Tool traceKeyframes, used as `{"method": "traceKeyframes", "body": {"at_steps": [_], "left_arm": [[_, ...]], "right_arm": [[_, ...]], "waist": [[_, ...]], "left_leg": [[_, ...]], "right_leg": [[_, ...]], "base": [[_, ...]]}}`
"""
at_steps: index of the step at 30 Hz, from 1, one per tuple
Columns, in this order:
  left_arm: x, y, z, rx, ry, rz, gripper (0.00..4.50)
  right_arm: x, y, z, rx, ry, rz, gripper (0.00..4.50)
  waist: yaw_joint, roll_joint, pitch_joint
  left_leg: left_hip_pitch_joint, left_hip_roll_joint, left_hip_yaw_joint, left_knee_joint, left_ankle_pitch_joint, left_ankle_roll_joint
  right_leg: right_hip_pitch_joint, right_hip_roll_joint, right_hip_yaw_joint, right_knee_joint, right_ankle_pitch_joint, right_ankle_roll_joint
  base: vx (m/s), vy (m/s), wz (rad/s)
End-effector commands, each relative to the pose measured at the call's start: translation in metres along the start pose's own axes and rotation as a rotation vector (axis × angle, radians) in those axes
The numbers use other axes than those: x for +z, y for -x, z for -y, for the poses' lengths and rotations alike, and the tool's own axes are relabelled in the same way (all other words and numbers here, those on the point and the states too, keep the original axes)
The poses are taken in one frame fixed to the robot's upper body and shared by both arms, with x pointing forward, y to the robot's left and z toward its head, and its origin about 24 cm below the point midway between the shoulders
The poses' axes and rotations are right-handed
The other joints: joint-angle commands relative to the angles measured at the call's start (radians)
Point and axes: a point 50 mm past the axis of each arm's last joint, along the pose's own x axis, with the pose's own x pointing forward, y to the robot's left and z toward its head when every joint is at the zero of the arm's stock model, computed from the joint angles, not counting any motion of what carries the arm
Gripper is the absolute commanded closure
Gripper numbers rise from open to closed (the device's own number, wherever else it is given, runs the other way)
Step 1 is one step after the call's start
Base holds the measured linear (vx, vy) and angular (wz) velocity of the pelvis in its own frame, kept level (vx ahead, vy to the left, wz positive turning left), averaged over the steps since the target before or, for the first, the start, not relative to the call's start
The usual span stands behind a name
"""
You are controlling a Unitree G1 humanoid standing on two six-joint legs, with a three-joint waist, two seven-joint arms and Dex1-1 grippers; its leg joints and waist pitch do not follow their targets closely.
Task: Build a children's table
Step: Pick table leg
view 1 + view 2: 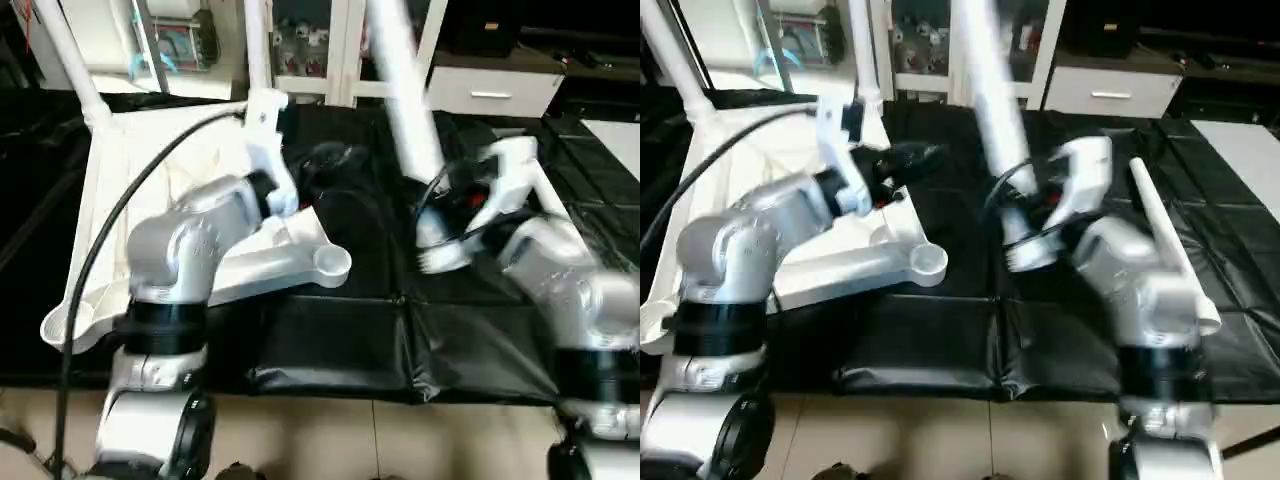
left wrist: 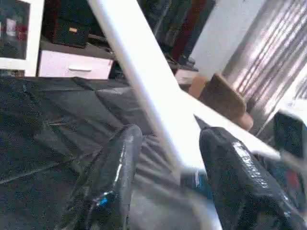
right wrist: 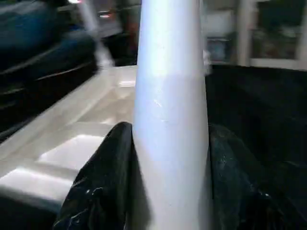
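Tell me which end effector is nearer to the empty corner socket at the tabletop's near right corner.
Left. The left end effector hovers just beyond the socket; the right end effector, clamped on a leg, is farther right.

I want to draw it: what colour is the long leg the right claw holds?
White: the long tapered plastic tube leg, best in the right wrist view.

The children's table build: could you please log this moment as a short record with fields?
tabletop: upside down on the black mat
fitted legs: two, upright at the far corners
near corner socket: empty
right gripper: shut on held leg, tilted
left gripper: open, near the held leg
spare leg: lying on the mat
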Motion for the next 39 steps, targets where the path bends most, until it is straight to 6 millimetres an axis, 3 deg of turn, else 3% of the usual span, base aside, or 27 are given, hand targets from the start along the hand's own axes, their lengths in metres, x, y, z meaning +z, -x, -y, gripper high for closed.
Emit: {"method": "traceKeyframes", "body": {"at_steps": [1,6,10,11,18,19,22,24,26,39], "left_arm": [[0.006,-0.003,-0.001,0.014,0.037,0.014,1.88],[0.011,-0.007,0.001,0.007,0.065,0.027,1.40],[0.013,-0.010,0.005,-0.013,0.103,0.042,1.28],[0.012,-0.011,0.005,-0.009,0.105,0.035,0.99],[0.013,-0.012,0.010,-0.043,0.158,0.052,0.58],[0.013,-0.012,0.010,-0.046,0.162,0.051,0.95],[0.011,-0.012,0.009,-0.034,0.179,0.037,0.97],[0.011,-0.012,0.008,-0.023,0.199,0.035,1.35],[0.011,-0.012,0.006,-0.005,0.213,0.041,1.42],[0.014,-0.013,-0.002,0.051,0.235,0.087,2.48]], "right_arm": [[0.011,0.000,-0.010,0.061,0.049,0.053,2.68],[0.010,0.001,-0.019,0.108,0.068,0.052,2.68],[0.007,0.002,-0.024,0.137,0.097,0.043,2.68],[0.006,0.002,-0.025,0.136,0.099,0.042,2.68],[-0.002,0.002,-0.028,0.145,0.158,-0.010,2.68],[-0.002,0.002,-0.028,0.143,0.162,-0.011,2.68],[-0.003,0.000,-0.027,0.118,0.196,-0.021,2.68],[-0.004,-0.001,-0.026,0.106,0.214,-0.026,2.68],[-0.003,-0.003,-0.026,0.103,0.226,-0.026,2.68],[-0.004,-0.007,-0.029,0.106,0.244,-0.019,2.68]], "waist": [[0.004,-0.014,-0.077],[0.009,-0.014,-0.078],[0.009,-0.014,-0.079],[0.010,-0.008,-0.078],[0.009,-0.012,-0.077],[0.009,-0.013,-0.077],[0.008,-0.012,-0.077],[0.007,-0.013,-0.077],[0.007,-0.016,-0.076],[0.007,-0.010,-0.076]], "left_leg": [[0.014,0.002,0.002,-0.066,-0.167,0.019],[0.011,0.001,0.002,-0.065,-0.154,0.021],[0.008,0.001,0.001,-0.064,-0.138,0.025],[0.009,0.001,0.000,-0.065,-0.143,0.026],[0.009,0.001,-0.001,-0.065,-0.163,0.014],[0.009,0.001,0.000,-0.065,-0.165,0.014],[0.008,0.001,-0.001,-0.065,-0.161,0.020],[0.008,0.001,-0.001,-0.065,-0.155,0.018],[0.008,-0.001,0.000,-0.065,-0.158,0.022],[0.009,-0.001,-0.002,-0.065,-0.168,0.021]], "right_leg": [[0.060,-0.025,0.019,-0.070,-0.229,-0.160],[0.061,-0.026,0.020,-0.069,-0.219,-0.155],[0.063,-0.027,0.019,-0.066,-0.183,-0.170],[0.063,-0.027,0.019,-0.066,-0.190,-0.170],[0.063,-0.028,0.019,-0.072,-0.229,-0.152],[0.062,-0.027,0.018,-0.072,-0.233,-0.151],[0.063,-0.027,0.019,-0.072,-0.228,-0.148],[0.062,-0.026,0.018,-0.070,-0.217,-0.151],[0.062,-0.025,0.018,-0.073,-0.224,-0.149],[0.062,-0.026,0.018,-0.073,-0.223,-0.150]], "base": [[0.000,0.000,0.00],[0.000,0.000,0.00],[0.000,0.000,0.00],[0.000,0.000,0.00],[0.000,0.000,0.00],[0.000,0.000,0.00],[0.000,0.000,0.00],[0.000,0.000,0.00],[0.000,0.000,0.00],[0.000,0.000,0.00]]}}
